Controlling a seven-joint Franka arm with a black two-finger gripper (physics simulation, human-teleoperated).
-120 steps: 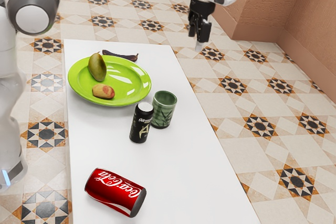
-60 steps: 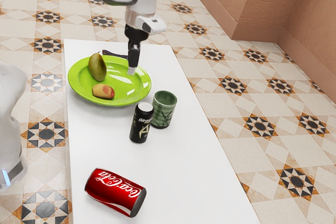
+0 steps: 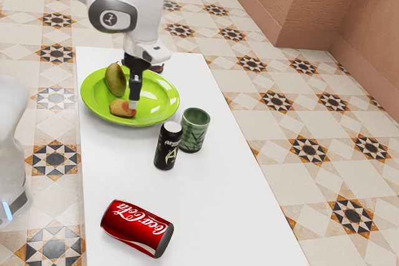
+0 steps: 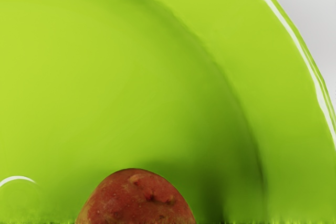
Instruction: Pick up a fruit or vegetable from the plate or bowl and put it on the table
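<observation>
My gripper [image 3: 134,105] is low over the green plate [image 3: 163,95] in the exterior view, its tip at the reddish end of a small red-yellow potato-like piece [image 3: 120,109]. How far its fingers stand apart cannot be made out from this side. A green-brown mango [image 3: 115,80] rests on the plate behind the potato-like piece. In the wrist view the reddish piece [image 4: 137,199] lies at the lower edge, just under the hand, on the green plate [image 4: 126,77].
A dark eggplant [image 3: 157,68], partly behind the hand, lies beyond the plate. Near the plate stand a black can [image 3: 168,147] and a green cup [image 3: 196,130]. A red Coca-Cola can [image 3: 137,227] lies on its side on the white table [image 3: 212,204].
From beyond the table's edge my gripper has swung toward the exterior view's left, over the plate, and come down to the reddish piece. The objects have stayed put.
</observation>
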